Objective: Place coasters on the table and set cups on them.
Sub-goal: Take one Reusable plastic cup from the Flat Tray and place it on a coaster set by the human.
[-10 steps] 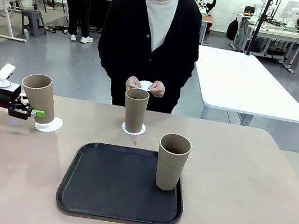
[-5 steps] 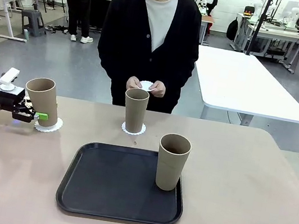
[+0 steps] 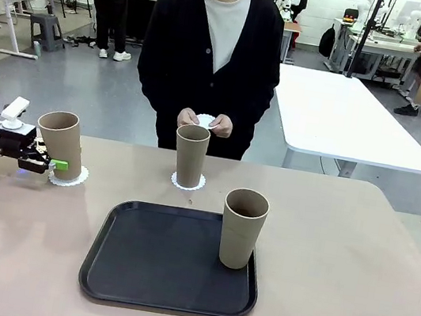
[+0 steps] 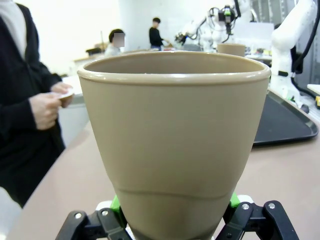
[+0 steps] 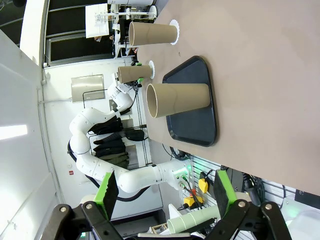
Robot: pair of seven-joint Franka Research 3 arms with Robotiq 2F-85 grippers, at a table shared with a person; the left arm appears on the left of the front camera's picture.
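In the front view my left gripper (image 3: pixel 43 160) is shut on the lower part of a tan cup (image 3: pixel 61 142). That cup leans slightly, with its base on a white coaster (image 3: pixel 71 177) at the table's (image 3: pixel 337 266) left. The left wrist view has the same cup (image 4: pixel 175 135) squeezed between green pads (image 4: pixel 116 204). A second cup (image 3: pixel 190 155) stands on a coaster (image 3: pixel 188 182) at the far middle. A third cup (image 3: pixel 243 227) stands in the black tray (image 3: pixel 147 256). The person holds another coaster (image 3: pixel 206 120) in both hands. My right gripper (image 5: pixel 166 192) is open and holds nothing.
The black tray lies at the table's near middle, its left half bare. The person stands close to the far edge behind the middle cup. The tabletop to the right of the tray is bare beige surface. A white table (image 3: pixel 345 115) stands beyond on the right.
My left gripper has barely moved with the cup, its base still at the left coaster. The other cups, the tray and the person's hands stay as they were.
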